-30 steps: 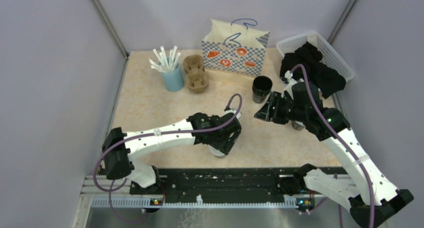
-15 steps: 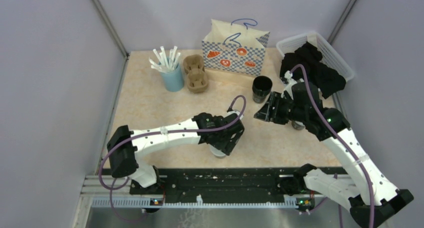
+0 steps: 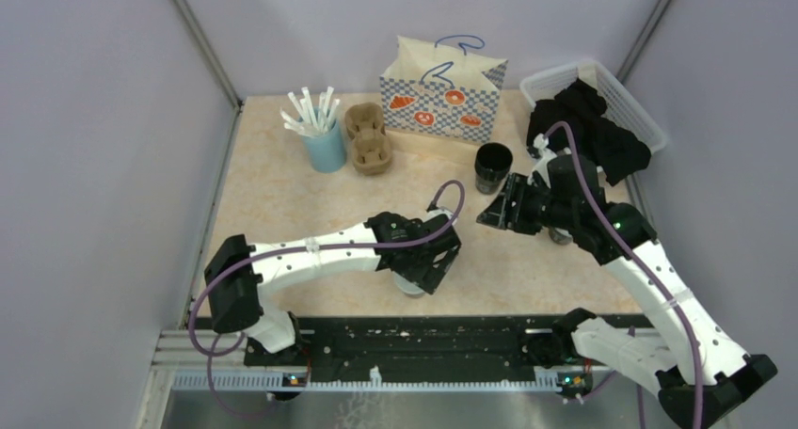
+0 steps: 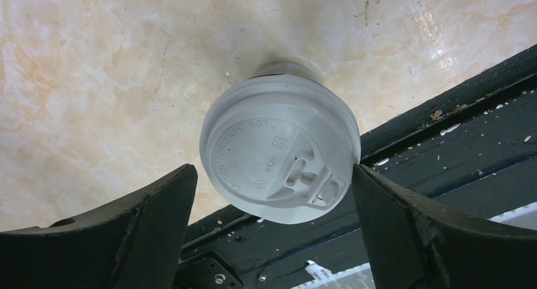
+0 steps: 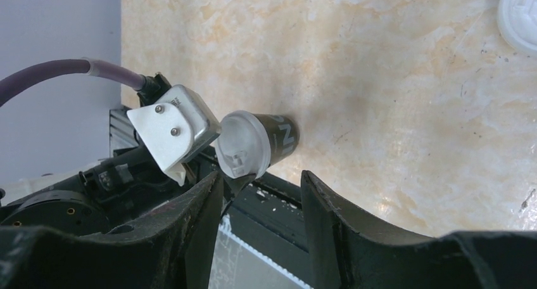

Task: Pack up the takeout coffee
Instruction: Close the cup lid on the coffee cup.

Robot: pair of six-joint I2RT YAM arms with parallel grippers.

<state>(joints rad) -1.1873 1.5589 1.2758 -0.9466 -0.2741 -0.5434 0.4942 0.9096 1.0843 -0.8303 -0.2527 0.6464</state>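
A black paper cup with a white sip lid point(image 4: 280, 156) stands upright at the table's near edge, by the black rail. My left gripper point(image 4: 272, 173) is open, one finger on each side of the lid, with a gap on the left. In the top view the gripper point(image 3: 414, 267) covers most of this cup point(image 3: 408, 286). The cup also shows in the right wrist view point(image 5: 253, 143). A second black cup point(image 3: 492, 166), open and without a lid, stands farther back. My right gripper point(image 3: 497, 210) is open and empty, just in front of that cup.
A loose white lid point(image 5: 520, 16) lies on the table near the right arm. A patterned paper bag point(image 3: 442, 95) stands at the back, with a brown pulp carrier point(image 3: 368, 139) and a blue cup of straws point(image 3: 325, 145) to its left. A white basket point(image 3: 621, 90) holds black cloth at back right.
The left arm has shifted slightly to the right, its gripper staying around the lidded cup. The right arm has barely moved.
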